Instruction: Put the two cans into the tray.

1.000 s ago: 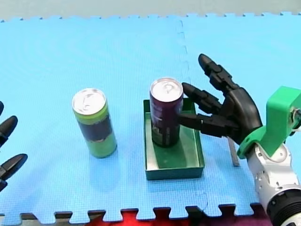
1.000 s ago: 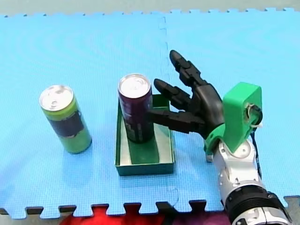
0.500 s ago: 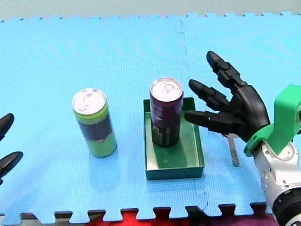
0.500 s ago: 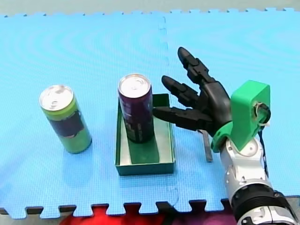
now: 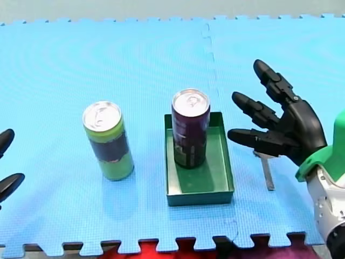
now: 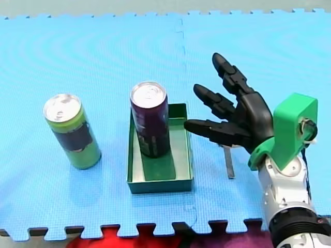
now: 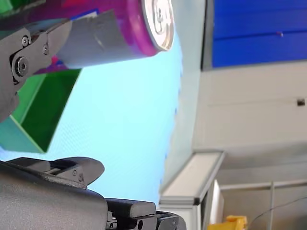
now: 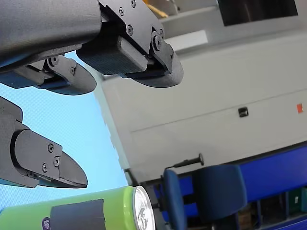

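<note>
A purple can (image 5: 190,128) stands upright in the far half of the green tray (image 5: 221,181) at the middle of the blue mat; the first wrist view shows the purple can (image 7: 120,28) and the tray (image 7: 43,108) too. A green can (image 5: 108,140) stands upright on the mat left of the tray, and the green can (image 8: 91,211) also appears in the second wrist view. My right hand (image 5: 264,127) hovers just right of the tray, apart from the purple can, holding nothing. My left hand (image 5: 6,164) is at the left edge, well left of the green can.
A small cross of grey tape lies on the mat right of the tray, under my right hand. The mat's jigsaw front edge (image 5: 178,244) runs close below the tray, with a red surface beyond it.
My right hand has drawn back to the right, uncovering the grey tape. The left hand has slid slightly further left. Both cans stand unmoved.
</note>
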